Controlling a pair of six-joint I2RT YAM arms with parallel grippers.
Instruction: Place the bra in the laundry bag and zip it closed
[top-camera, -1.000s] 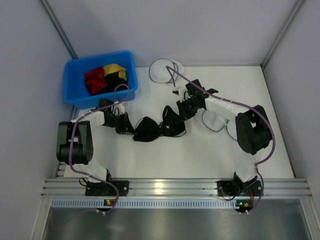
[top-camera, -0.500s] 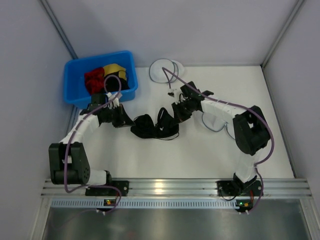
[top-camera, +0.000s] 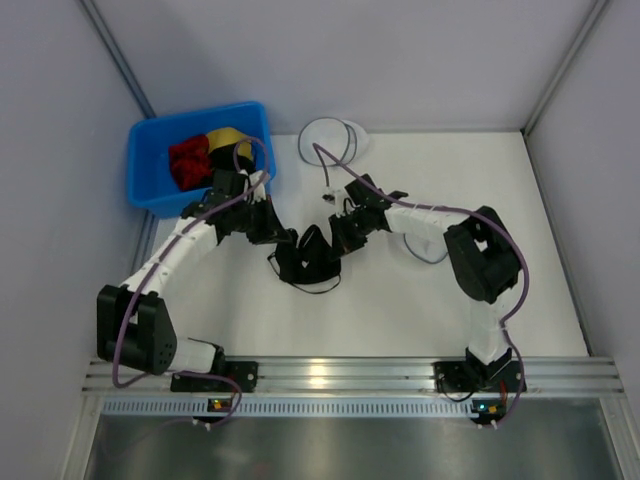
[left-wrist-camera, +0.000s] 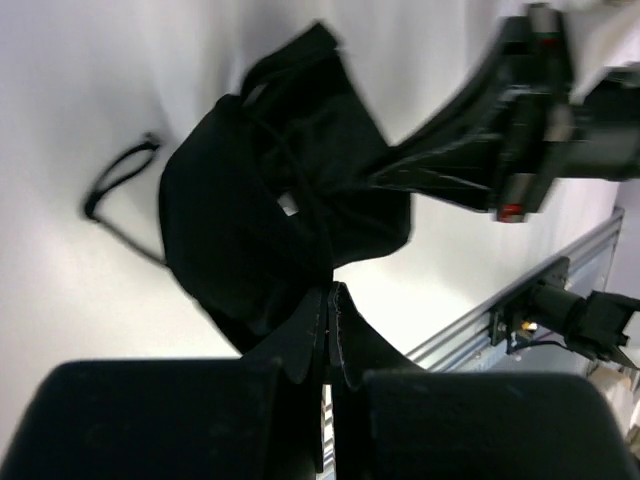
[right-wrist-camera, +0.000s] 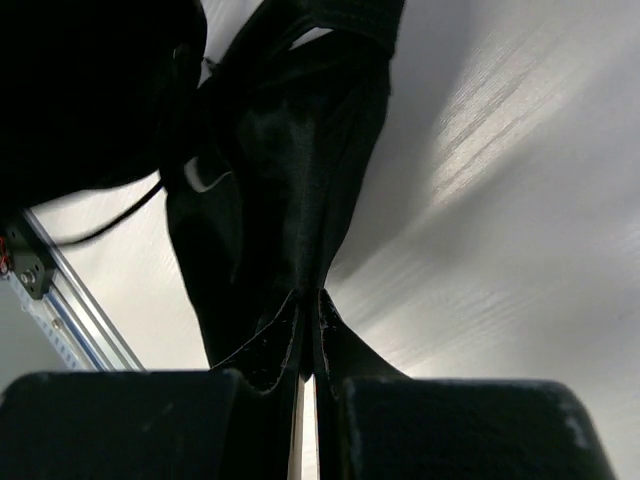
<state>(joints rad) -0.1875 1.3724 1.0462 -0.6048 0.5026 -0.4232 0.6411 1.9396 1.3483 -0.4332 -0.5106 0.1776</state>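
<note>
The black bra (top-camera: 308, 260) hangs bunched between my two grippers over the middle of the table. My left gripper (top-camera: 281, 238) is shut on its left edge, and my right gripper (top-camera: 336, 240) is shut on its right edge. In the left wrist view the jaws (left-wrist-camera: 330, 292) pinch black fabric, the bra (left-wrist-camera: 262, 200) fills the middle, and a thin strap (left-wrist-camera: 118, 182) loops out to the left. In the right wrist view the jaws (right-wrist-camera: 310, 297) pinch the bra (right-wrist-camera: 290, 150). The see-through laundry bag (top-camera: 424, 256) lies at the right, mostly hidden under my right arm.
A blue bin (top-camera: 150, 190) at the back left holds a red garment (top-camera: 188, 163) and a yellow-and-black garment (top-camera: 226, 141). A whiter round mesh case (top-camera: 335, 138) lies at the back centre. The metal rail (top-camera: 330, 375) runs along the near edge.
Both grippers have moved toward each other, and the bra has gone from spread flat to folded and bunched. The left arm has swung right and farther from its base.
</note>
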